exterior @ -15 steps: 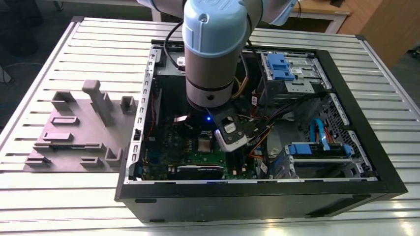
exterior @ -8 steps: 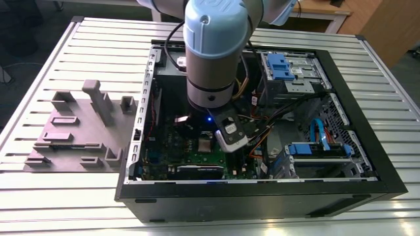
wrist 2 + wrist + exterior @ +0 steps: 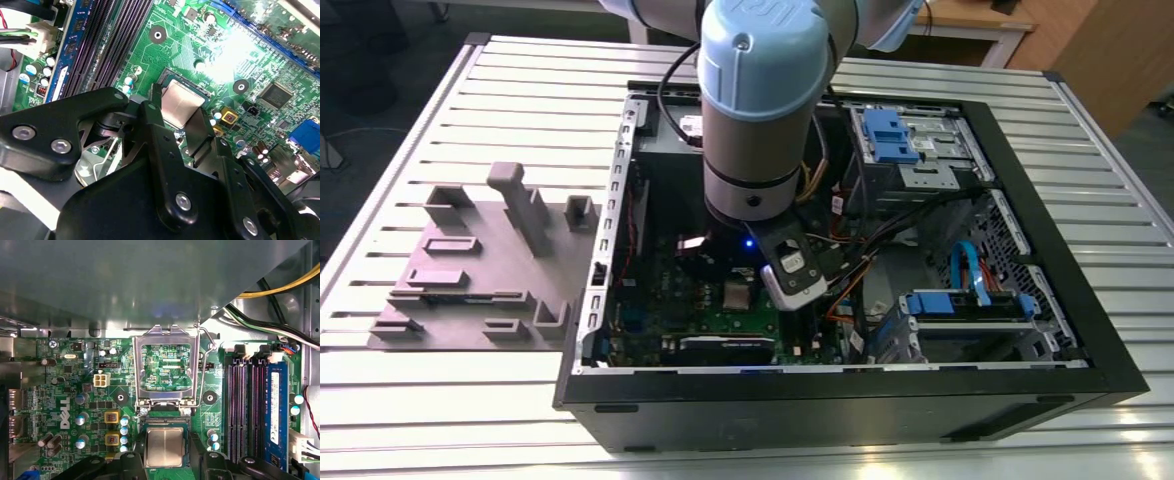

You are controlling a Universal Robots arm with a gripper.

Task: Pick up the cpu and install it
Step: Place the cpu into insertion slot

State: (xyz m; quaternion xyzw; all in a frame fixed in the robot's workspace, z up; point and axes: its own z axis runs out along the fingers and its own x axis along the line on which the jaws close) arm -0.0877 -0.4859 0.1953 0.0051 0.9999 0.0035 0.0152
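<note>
Sitting flat in the socket [image 3: 165, 421], cpu [image 3: 164, 447] looks placed, but the hold-down frame [image 3: 165, 365] is not yet closed over it. Gripper [image 3: 167, 465] hangs right at the cpu; gripping or released, I cannot tell.

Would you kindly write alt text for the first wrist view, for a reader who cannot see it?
A small square silvery-grey cpu sits in the dark socket of a green motherboard, with the black pincer right at it. Beside it the socket's metal frame stands swung open.
</note>
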